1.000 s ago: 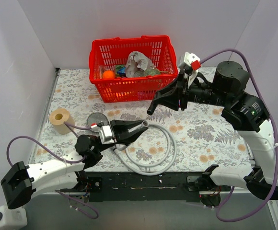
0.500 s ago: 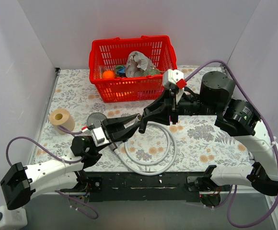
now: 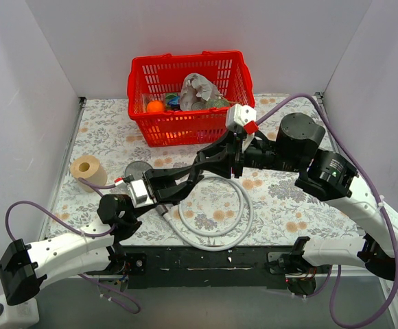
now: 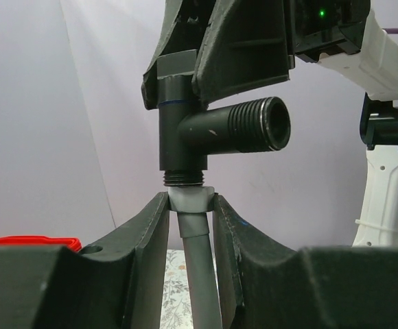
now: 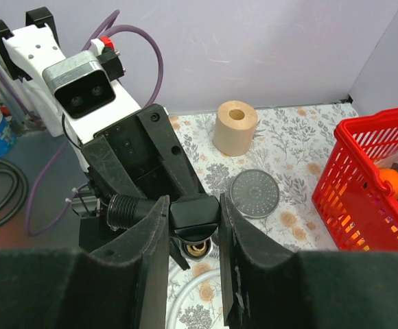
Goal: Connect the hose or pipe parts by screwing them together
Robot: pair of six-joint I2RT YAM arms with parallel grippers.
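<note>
Altogether one hose, one black fitting, one shower head

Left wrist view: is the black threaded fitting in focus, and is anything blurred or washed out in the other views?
Left wrist: the black fitting is sharp; the left gripper goes soft and dark near the lens. Right wrist: the right gripper is blurred likewise, the shower head crisp. Top external: even light, faint shadows, no glare.
</note>
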